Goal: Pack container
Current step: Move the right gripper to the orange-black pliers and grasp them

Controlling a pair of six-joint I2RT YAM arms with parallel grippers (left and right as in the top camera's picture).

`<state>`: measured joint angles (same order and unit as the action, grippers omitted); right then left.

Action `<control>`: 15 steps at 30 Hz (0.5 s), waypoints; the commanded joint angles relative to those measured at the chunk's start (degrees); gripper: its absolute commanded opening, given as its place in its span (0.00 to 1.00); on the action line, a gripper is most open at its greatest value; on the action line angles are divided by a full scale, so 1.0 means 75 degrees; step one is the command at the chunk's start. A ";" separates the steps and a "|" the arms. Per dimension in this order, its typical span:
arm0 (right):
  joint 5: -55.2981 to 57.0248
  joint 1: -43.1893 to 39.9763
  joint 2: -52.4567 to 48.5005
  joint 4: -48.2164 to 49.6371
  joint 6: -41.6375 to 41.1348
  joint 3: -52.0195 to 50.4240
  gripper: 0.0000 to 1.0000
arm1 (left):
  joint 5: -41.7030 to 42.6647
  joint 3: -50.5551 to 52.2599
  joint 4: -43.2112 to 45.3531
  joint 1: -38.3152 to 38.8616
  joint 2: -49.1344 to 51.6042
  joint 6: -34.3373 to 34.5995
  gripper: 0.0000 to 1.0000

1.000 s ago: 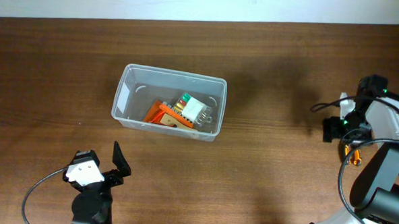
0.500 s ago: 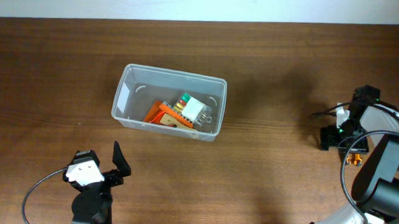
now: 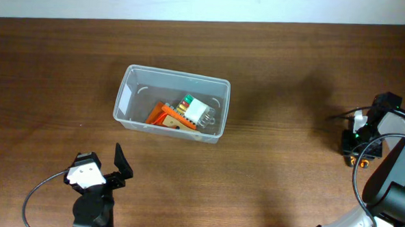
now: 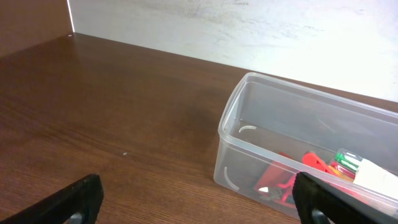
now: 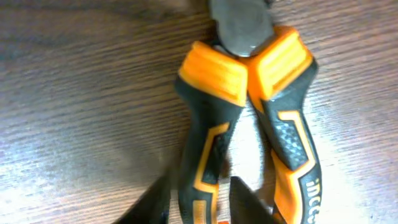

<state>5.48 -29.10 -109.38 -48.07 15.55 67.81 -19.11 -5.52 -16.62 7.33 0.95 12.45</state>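
The container [image 3: 177, 74] is a clear rectangular tub at the table's middle left, also in the left wrist view [image 4: 249, 155]. An orange tool [image 3: 167, 117] and a white and green item [image 3: 197, 110] lie in it. My left gripper [image 3: 99, 162] rests near the front edge, below the tub, open and empty [image 4: 198, 208]. Orange and black pliers [image 5: 214, 74] lie flat on the wood at the far right [image 3: 356, 161]. My right gripper [image 5: 202, 199] is down over them, its two dark fingers pressed on either side of one handle.
A pale wall runs along the table's back edge. My right arm's cable [image 3: 339, 117] loops just left of the right gripper. Bare brown wood lies between the tub and the pliers.
My right gripper has moved right and toward the front over the pliers, and its fingers have closed in on one handle. The left arm and the tub have not moved.
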 commanded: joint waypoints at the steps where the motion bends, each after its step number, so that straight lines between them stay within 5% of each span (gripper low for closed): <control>1: -0.0221 -0.0023 -0.0096 0.0038 0.0000 -0.0070 0.15 | -0.0029 0.0026 -0.0012 0.0023 -0.0035 -0.0067 0.99; 4: -0.0638 -0.0023 -0.0096 0.0035 0.0000 -0.0067 0.04 | -0.0026 0.0026 -0.0009 0.0023 -0.0035 -0.0067 0.99; 10: -0.1341 0.0029 -0.0093 -0.0291 0.0009 0.0629 0.04 | -0.0029 0.0026 -0.0009 0.0023 -0.0035 -0.0067 0.99; 15: -0.1399 0.0530 -0.0064 -0.1198 0.0061 0.2477 0.04 | -0.0029 0.0026 -0.0012 0.0023 -0.0035 -0.0067 0.99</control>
<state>-2.57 -28.05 -110.65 -54.87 15.51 76.27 -19.11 -5.52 -16.62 7.33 0.95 12.45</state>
